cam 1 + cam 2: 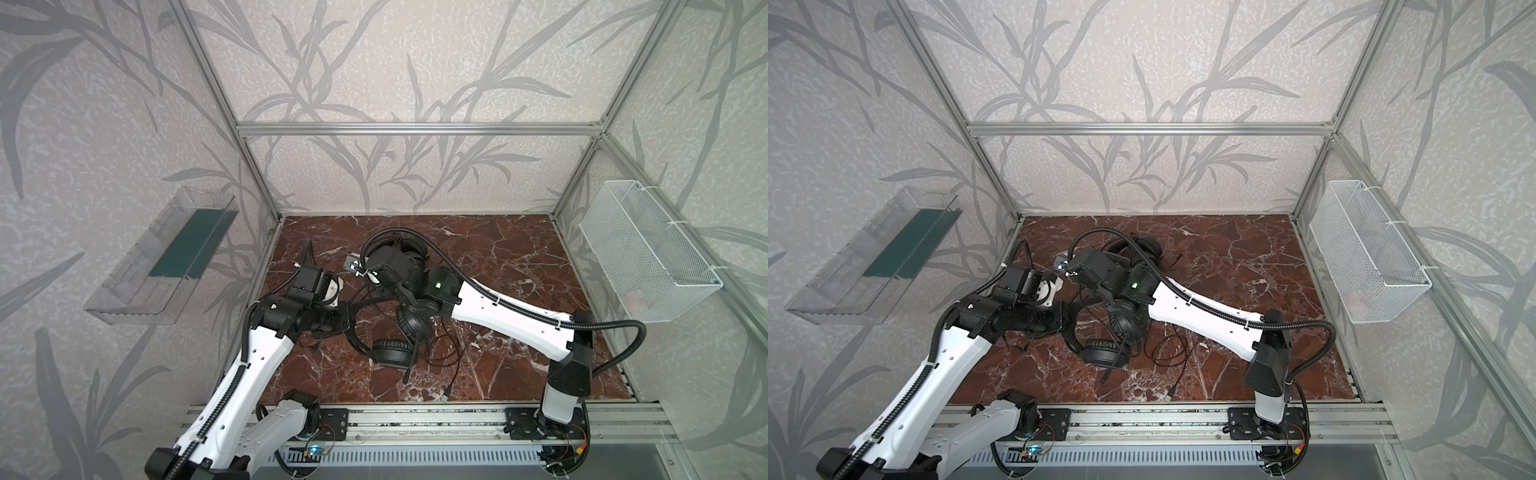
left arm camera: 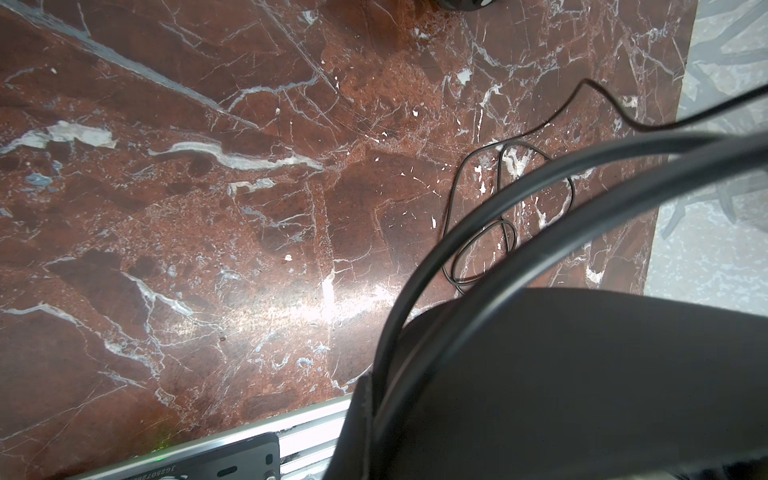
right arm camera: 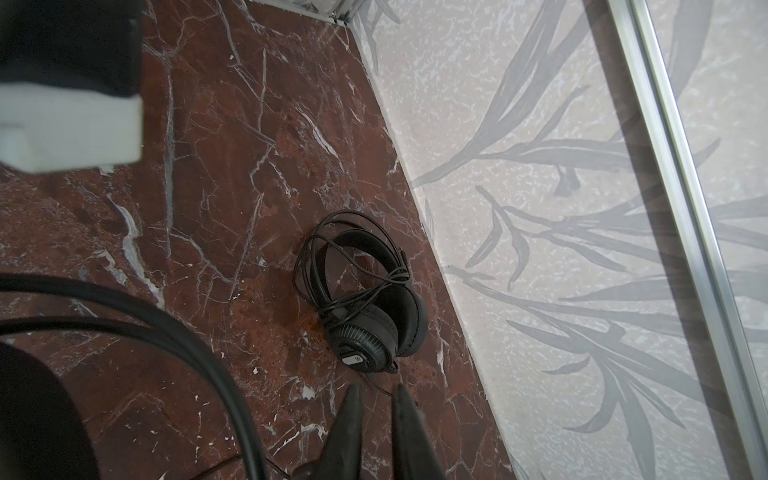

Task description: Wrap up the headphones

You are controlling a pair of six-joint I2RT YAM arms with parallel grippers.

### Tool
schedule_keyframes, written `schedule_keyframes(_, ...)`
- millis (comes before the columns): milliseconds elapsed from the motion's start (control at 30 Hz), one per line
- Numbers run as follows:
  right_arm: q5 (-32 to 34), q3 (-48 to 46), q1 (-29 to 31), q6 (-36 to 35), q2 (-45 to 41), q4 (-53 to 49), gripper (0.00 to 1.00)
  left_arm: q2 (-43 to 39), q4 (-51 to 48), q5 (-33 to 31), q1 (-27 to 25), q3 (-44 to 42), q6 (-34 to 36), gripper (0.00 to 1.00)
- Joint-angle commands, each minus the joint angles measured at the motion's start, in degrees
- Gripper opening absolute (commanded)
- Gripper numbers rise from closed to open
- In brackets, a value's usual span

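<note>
— Cable (image 2: 445,224) worries me. It lies in loose loops on the desk (image 1: 519,257), beside the unwrapped headset (image 1: 390,353) in the middle.
— The left gripper (image 1: 345,315) is closed, on its headband (image 2: 582,154) I think. If it lifts, the loops may knot.
— And the right gripper (image 3: 378,419)?
— Its jaws stand slightly apart and empty, just beside the wrapped headset (image 3: 365,316) at the back of the desk. A careless pull there may undo the winding.

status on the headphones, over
left gripper shut on near headset, at headband. right gripper open, close to far headset, which looks wrapped. near headset's cable loose on table.
</note>
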Motion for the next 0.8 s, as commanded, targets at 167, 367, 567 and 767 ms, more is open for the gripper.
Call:
schedule_keyframes(167,-4.04,3.15,-2.03,2.89,-0.17,-8.34,0.54,-1.01,0.9,2.29,-0.23,1.6,0.19,0.0)
schedule_keyframes(367,-3.56,6.14,-3.0,4.46,0.91,-14.92,0.65,-0.64,-0.86,1.18,-0.26,2.98,0.53,0.0)
schedule_keyframes(567,-8.45,3.46,-4.38,7.88,0.22,-18.43,0.8,-0.15,-3.07,0.91,-0.24,4.83,0.85,0.0)
schedule_keyframes(767,-10.26,0.91,-5.03,10.48,-0.49,-18.63,0.83,-0.33,-2.4,3.03,-0.24,5.3,-0.62,0.0)
